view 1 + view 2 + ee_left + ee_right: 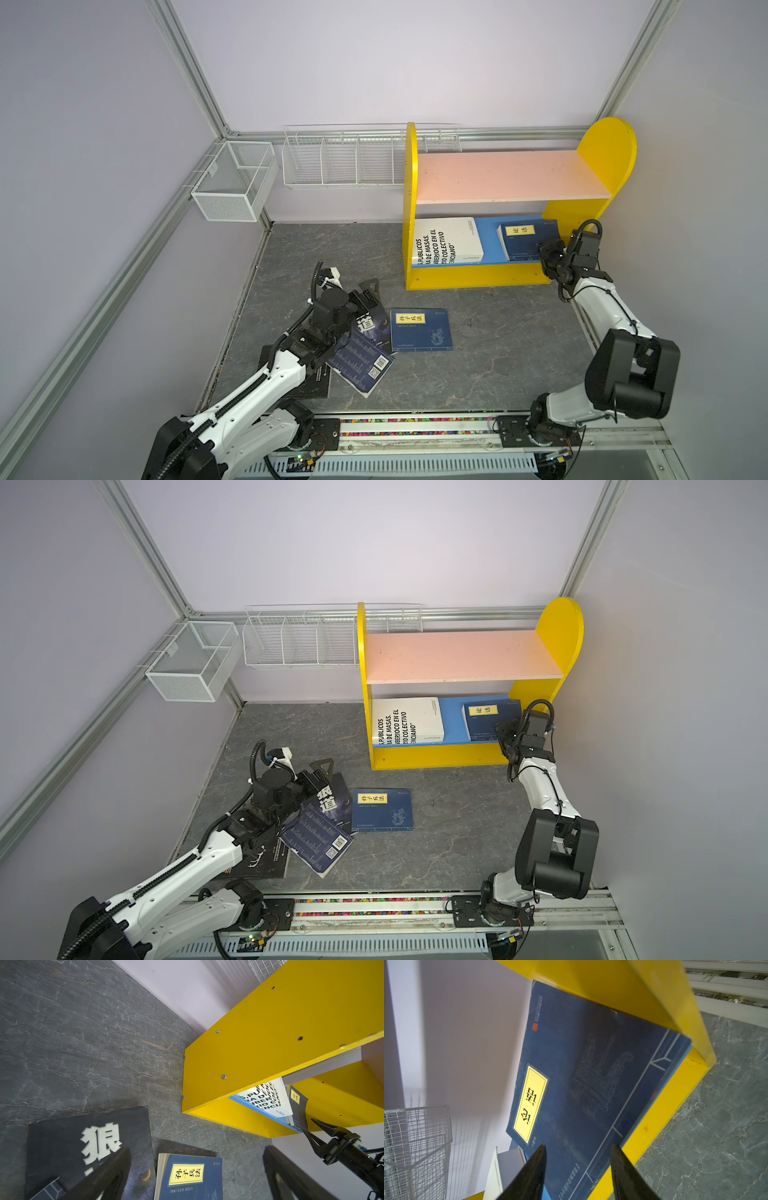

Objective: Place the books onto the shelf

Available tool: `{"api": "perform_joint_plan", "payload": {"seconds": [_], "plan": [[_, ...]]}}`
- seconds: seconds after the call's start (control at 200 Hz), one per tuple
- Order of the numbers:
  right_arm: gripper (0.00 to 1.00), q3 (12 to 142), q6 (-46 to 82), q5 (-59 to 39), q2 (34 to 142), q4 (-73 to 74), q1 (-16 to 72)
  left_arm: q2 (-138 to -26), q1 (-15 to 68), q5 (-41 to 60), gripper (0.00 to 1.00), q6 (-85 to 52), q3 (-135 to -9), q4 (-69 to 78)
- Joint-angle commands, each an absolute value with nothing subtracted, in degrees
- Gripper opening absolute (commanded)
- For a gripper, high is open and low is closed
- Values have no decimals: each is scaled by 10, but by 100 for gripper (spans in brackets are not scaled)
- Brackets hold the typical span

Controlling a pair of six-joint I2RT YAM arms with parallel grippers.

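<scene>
The right pincer [578, 1146] is hovering half-open, the navy book [591, 1084] just ahead of its tips, seemingly ungripped; it should be pushing squarely forward, deeper onto the shelf [664, 1105]

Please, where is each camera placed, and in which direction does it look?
Both top views: high at the front, looking down toward the back wall; the shelf, left arm and right arm show.
Left wrist: on the left arm, low over the black book, facing the shelf; the open left gripper frames it.
Right wrist: on the right arm, facing the navy book on the shelf; the right gripper shows.
Shared: both wrist views show that navy book.
</scene>
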State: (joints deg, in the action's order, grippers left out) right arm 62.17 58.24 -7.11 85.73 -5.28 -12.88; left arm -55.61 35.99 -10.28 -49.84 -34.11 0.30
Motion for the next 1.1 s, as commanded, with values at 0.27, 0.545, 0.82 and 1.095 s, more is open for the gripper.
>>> {"api": "perform_joint_plan", "payload": {"seconds": [0.27, 0.545, 0.82, 1.095], "plan": [[52, 634, 589, -80, 883, -36, -125, -566, 357, -114, 100, -493, -341, 1], [53, 621, 581, -59, 837, -60, -124, -557, 357, -115, 100, -492, -341, -4], [55, 612, 453, -38, 737, -176, -64, -555, 357, -75, 100, -472, -343, -55], [80, 478, 408, -47, 612, -214, 45, -670, 357, 52, 99, -427, -371, -117]]}}
